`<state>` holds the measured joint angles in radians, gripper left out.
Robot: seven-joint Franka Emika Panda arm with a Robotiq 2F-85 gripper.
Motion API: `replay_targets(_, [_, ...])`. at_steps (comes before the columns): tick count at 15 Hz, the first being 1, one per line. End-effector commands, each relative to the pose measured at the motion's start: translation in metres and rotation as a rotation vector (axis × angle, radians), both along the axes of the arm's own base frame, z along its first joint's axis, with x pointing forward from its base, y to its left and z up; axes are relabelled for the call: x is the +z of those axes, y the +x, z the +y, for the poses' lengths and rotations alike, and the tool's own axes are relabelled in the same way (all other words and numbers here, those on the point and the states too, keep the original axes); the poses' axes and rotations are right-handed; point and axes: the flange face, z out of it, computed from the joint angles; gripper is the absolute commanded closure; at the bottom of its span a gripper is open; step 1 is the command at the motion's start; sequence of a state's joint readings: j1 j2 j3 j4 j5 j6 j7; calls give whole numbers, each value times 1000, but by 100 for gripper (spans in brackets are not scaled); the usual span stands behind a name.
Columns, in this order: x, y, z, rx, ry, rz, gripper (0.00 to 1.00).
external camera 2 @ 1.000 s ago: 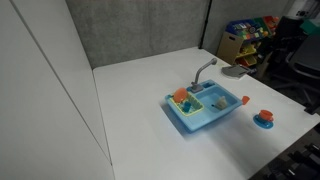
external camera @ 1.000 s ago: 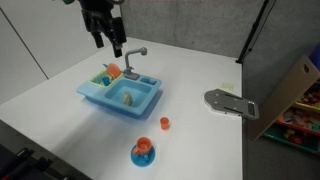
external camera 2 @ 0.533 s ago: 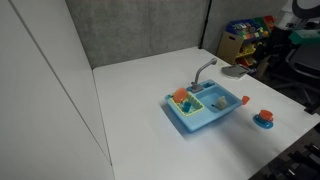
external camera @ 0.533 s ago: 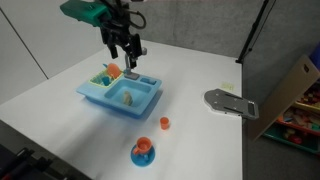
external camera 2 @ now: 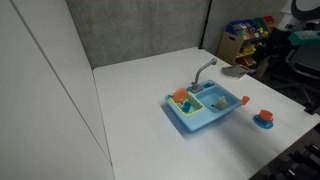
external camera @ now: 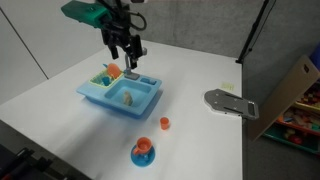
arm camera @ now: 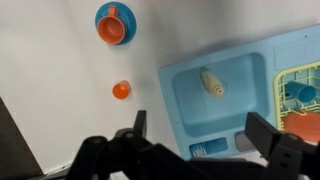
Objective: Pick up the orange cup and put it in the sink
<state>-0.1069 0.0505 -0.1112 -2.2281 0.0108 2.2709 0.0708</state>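
Note:
The tiny orange cup [external camera: 165,123] [external camera 2: 245,100] [arm camera: 121,90] stands upright on the white table, a short way off the sink. The light blue sink [external camera: 113,108] [external camera 2: 200,125] [arm camera: 172,100] has a grey faucet [external camera: 137,52] and two compartments. A beige piece [arm camera: 210,82] lies in one, and a yellow rack with orange items [arm camera: 298,95] fills the other. My gripper [external camera: 125,52] [arm camera: 205,135] hangs open above the sink near the faucet, well apart from the cup, with nothing between its dark fingers [arm camera: 138,125].
An orange piece on a blue round base [external camera: 143,152] [external camera 2: 264,118] [arm camera: 115,23] stands in front of the cup, near the table's edge. A grey flat object [external camera: 230,103] lies at the table's side. Shelves with colourful toys [external camera 2: 250,35] stand off the table.
The gripper moved sideways and lower to above the sink's faucet. Its jaws stayed open. The cup has not moved.

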Motion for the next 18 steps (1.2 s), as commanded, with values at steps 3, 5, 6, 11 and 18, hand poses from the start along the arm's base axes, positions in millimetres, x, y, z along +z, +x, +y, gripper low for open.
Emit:
replay_targets(3, [-13,7,-25,-25,-17,-67,0])
replay_targets(5, [-21,10,-32,-34,-27,-77,0])
replay_targets(6, [-27,12,-36,-39,-31,-76,0])
replay_targets(11, [-59,25,-54,-72,-46,-36,0])
replay_targets(18, [-107,48,-86,-111,-69,22,0])
